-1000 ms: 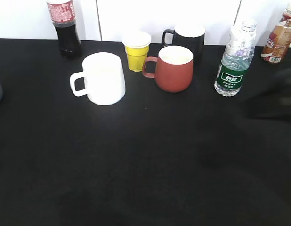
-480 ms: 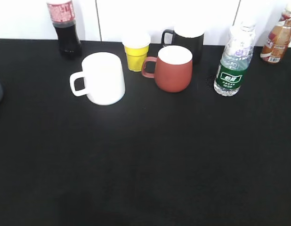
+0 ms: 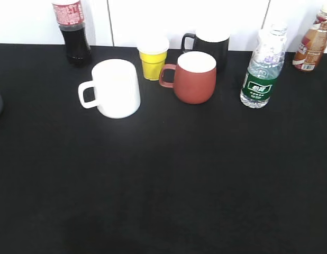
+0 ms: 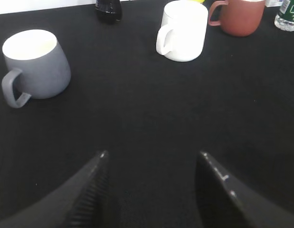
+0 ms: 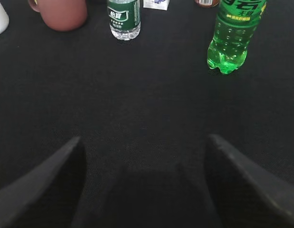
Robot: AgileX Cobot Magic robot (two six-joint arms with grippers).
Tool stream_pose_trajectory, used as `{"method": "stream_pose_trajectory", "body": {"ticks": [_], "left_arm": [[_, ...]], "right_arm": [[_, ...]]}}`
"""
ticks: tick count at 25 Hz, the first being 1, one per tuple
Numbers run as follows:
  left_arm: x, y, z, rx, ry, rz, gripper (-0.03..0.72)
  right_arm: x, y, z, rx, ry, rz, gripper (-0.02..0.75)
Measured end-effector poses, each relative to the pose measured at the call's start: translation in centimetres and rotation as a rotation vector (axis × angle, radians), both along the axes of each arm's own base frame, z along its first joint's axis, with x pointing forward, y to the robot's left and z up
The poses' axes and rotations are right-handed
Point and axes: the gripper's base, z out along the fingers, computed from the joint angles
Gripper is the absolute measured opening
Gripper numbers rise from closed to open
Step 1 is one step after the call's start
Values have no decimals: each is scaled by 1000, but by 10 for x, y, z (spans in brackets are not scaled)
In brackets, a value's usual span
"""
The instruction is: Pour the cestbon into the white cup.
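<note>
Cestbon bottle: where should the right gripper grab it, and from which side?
Probably around the labelled middle of the cestbon, coming in level from the front. It stands upright, round-bodied, with bare table in front. The red-brown mug stands to its left, apart from it. The right gripper is open and faces it.

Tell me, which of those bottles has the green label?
The clear water bottle right of the red-brown mug. The cola bottle has a red label, and the brown drink bottle an orange-brown one.

A black table (image 3: pixel 163 185) runs back to a white panelled wall (image 3: pixel 179 21).
</note>
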Motion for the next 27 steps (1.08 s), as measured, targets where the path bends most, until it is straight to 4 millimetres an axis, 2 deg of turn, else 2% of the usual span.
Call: {"method": "stream_pose_trajectory", "body": {"ticks": [4,10,14,27], "left_arm": [[-1,-1,0,0,1,75,434],[-3,-2,0,-1,1,322,434],[-3,-3,0,-1,1,429,434],[-3,-3,0,-1,0,438,434]], "right_arm": [[0,0,0,1,-2,-8,586],[-4,1,0,1,-6,-308,586],[-5,1,0,1,-6,-332,586],[-5,1,1,1,-8,-331,586]]}}
